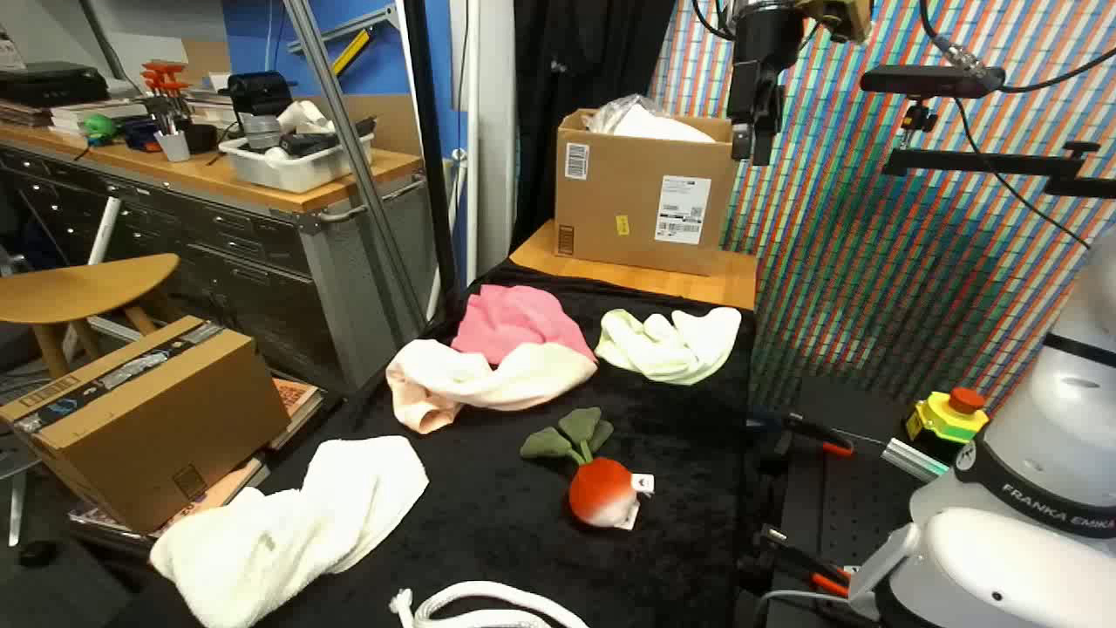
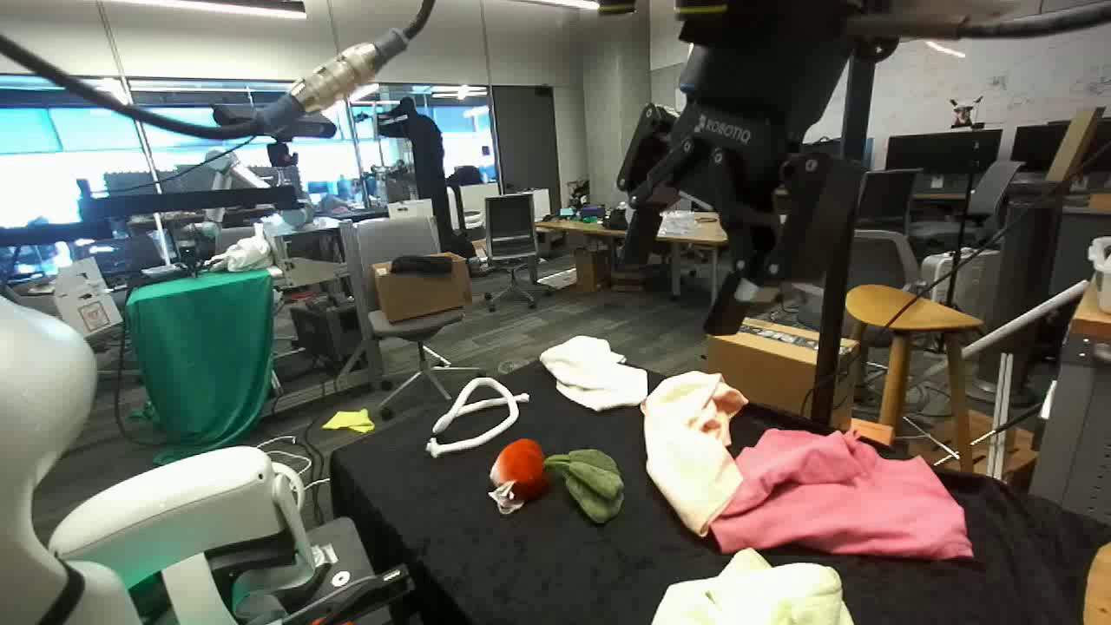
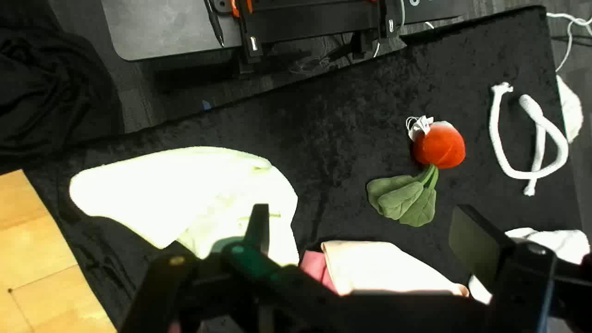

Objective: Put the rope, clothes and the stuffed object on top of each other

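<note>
Across the black table [image 3: 333, 111] you've bare room between the pale-green cloth [image 3: 185, 194] and the red, green-leaved stuffed radish [image 3: 440, 147], white rope [image 3: 522, 175] looped near the edge, gripper [image 3: 363, 226] spread wide, empty.

In an exterior view the white arm [image 1: 1033, 427] is cut off by the right edge of the frame, with a black lettered band [image 1: 1046, 497] seen around it. The black gripper [image 2: 681, 286] (the maker's name is printed on its housing [image 2: 725, 130]) is held high and pointed downward in the upper right of an exterior view; in the wrist view its fingers [image 3: 472, 245] are spread well apart, at lower centre and lower right.
</note>
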Available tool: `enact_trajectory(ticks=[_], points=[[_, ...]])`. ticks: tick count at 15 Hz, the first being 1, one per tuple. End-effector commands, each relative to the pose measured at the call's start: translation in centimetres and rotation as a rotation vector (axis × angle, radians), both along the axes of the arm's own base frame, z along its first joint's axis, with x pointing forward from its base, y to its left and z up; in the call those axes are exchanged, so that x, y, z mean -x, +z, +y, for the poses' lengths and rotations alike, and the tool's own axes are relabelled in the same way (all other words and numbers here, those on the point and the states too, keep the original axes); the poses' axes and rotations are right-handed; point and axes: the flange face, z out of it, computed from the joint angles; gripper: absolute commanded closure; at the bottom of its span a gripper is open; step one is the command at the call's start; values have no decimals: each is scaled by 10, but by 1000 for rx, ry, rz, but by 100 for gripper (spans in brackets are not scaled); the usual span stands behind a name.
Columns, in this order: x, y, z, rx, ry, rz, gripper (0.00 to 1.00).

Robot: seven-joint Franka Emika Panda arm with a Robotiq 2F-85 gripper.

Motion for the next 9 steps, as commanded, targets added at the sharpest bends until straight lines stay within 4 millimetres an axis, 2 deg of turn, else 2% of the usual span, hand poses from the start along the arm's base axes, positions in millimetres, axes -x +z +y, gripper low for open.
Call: enact_trajectory(ticks=[1, 3, 5, 9], points=[[0, 2, -1, 0, 0, -2, 0], [0, 2, 1, 4, 3, -2, 0], [-1, -3, 12, 16, 22, 6, 0], [-12, -13, 55, 43, 105, 9, 0]])
